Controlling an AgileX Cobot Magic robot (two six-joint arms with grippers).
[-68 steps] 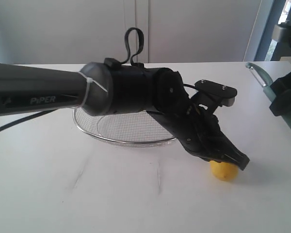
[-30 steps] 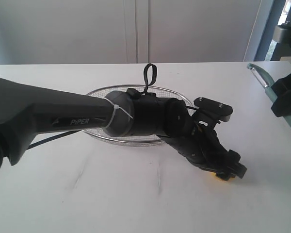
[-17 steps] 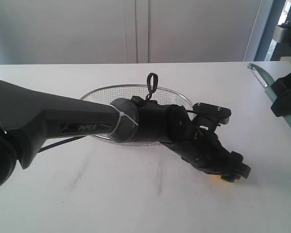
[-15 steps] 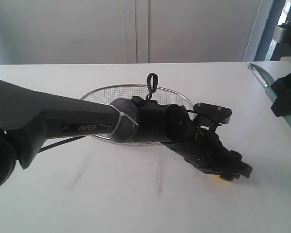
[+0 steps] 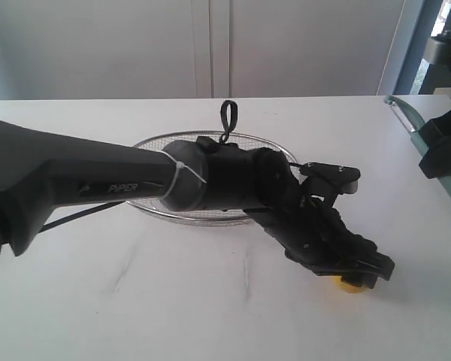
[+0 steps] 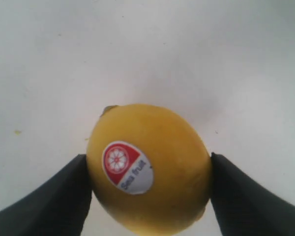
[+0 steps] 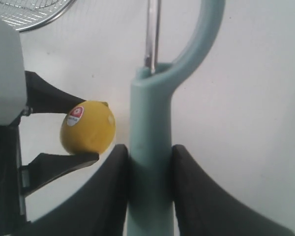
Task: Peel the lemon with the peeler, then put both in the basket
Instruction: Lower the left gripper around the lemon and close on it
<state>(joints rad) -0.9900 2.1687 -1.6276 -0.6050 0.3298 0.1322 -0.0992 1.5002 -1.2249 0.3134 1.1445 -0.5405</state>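
Here, on a white table before pale cabinets, left end effector clasps lemon, right end effector clasps peeler

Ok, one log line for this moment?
left gripper: clamping lemon just off table | right gripper: holding peeler, apart from lemon | basket: neither inside | peel: intact where visible

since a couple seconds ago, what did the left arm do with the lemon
The left gripper came down from just above the lemon and closed in; its fingers now sit against both sides of it. The lemon is just being lifted. The right gripper still holds the peeler up at the side, and the basket stays put.
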